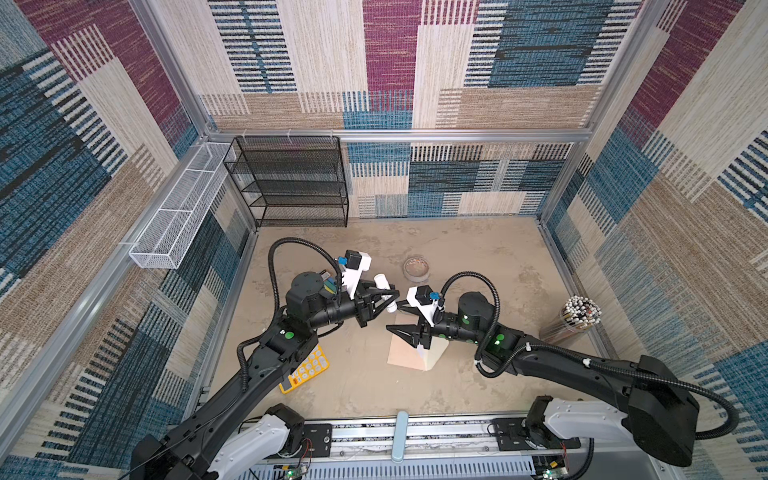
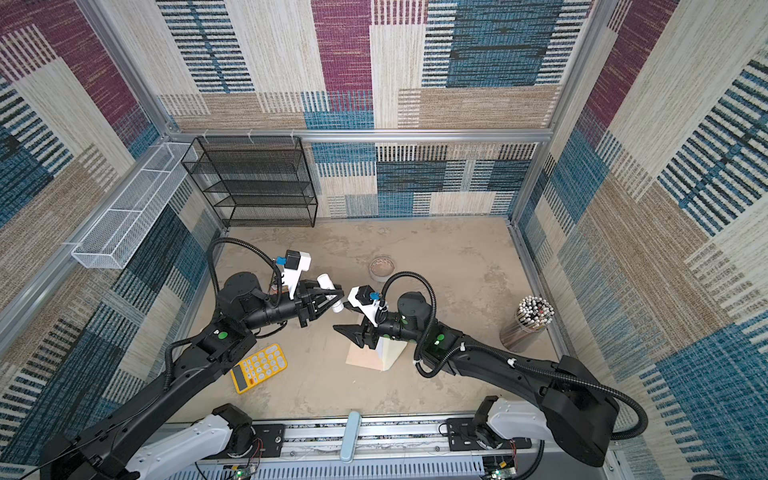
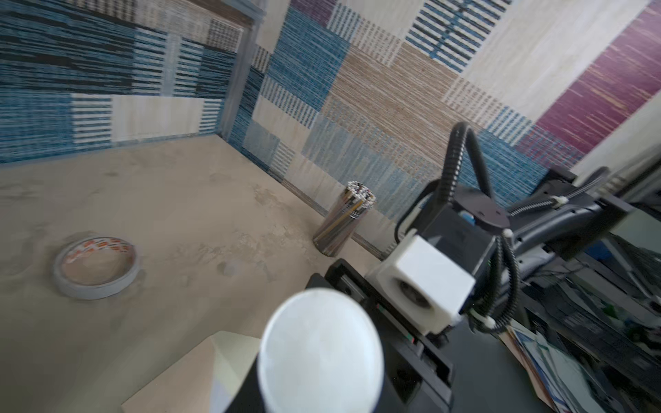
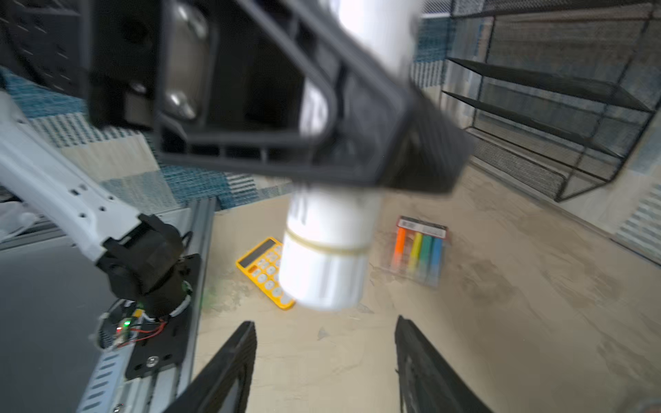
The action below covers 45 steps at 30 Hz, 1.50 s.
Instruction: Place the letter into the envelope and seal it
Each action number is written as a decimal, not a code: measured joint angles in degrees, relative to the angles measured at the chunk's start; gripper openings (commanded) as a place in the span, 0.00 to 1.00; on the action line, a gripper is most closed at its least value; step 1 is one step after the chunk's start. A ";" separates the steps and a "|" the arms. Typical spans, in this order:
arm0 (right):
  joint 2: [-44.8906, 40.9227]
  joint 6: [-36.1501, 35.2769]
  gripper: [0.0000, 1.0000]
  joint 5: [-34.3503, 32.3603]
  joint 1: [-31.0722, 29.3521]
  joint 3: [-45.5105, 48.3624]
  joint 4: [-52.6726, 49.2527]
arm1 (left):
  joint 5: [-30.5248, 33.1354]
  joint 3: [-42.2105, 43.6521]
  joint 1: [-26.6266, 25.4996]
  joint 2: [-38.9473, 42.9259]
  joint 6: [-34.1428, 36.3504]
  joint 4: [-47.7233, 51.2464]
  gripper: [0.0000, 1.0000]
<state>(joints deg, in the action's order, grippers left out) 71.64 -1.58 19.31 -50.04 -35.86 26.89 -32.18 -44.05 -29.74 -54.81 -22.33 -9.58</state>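
Gripping a white tube (image 1: 382, 282) across its middle with the left gripper (image 1: 391, 296), jaws partly closed on it, raised off the table (image 1: 478, 257) and close to the right gripper (image 4: 325, 321), spread wide and holding nothing. Finding the envelope (image 1: 404, 355) flat on the table beneath the right wrist, cream flap (image 1: 435, 353) open, with a thin white sliver (image 1: 420, 352) at the fold, too small to call the letter or not. Moving outward: a yellow calculator (image 1: 307, 370) by the left arm, a pack of coloured markers (image 4: 420, 250) near it, a tape roll (image 1: 417, 268) beyond both grippers, a cup of pencils (image 1: 579, 318) by the right wall.
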 measured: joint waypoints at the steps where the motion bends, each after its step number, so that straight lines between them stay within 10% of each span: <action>1: 0.68 0.00 0.69 -2.60 -0.48 0.92 1.29 | 3.50 0.00 0.00 0.44 0.02 0.61 0.00; 15: 13.46 -4.09 0.69 -31.34 -8.04 -5.44 16.52 | 30.32 -3.91 -6.82 -4.50 0.44 4.70 0.00; 45: 16.52 -6.21 0.30 -36.22 -8.55 -8.37 17.86 | 33.18 -4.17 -8.90 -6.73 0.39 4.63 0.00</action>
<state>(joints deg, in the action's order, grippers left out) 88.16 -7.79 -16.91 -58.59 -44.23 44.75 0.99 -48.23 -38.63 -61.54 -21.93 -4.95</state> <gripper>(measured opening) 0.310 0.268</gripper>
